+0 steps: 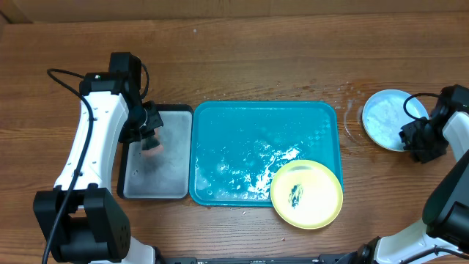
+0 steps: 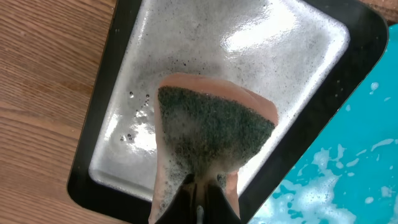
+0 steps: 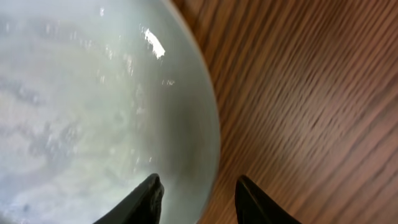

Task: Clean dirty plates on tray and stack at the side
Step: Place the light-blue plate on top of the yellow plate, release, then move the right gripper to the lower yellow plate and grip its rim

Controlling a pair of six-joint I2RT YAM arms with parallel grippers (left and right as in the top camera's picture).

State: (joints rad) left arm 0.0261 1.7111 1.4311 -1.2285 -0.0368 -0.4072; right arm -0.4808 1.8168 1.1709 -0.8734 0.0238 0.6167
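Note:
A yellow-green rimmed plate [image 1: 306, 194] with a black smear lies on the front right corner of the teal tray [image 1: 220, 121], which is wet and foamy. A light blue rimmed plate [image 1: 382, 117] rests on the table right of the tray. My right gripper [image 1: 412, 136] is open at that plate's right edge. In the right wrist view the light blue plate's [image 3: 93, 93] rim passes between the parted jaws of my right gripper [image 3: 198, 180]. My left gripper [image 2: 200, 186] is shut on a soapy orange-and-green sponge [image 2: 211, 130] above the small grey tray.
The black-rimmed grey tray [image 1: 172, 180] with soapy water sits just left of the teal tray. Water drops spot the wood between the teal tray and the blue plate. Bare wooden table lies behind the trays.

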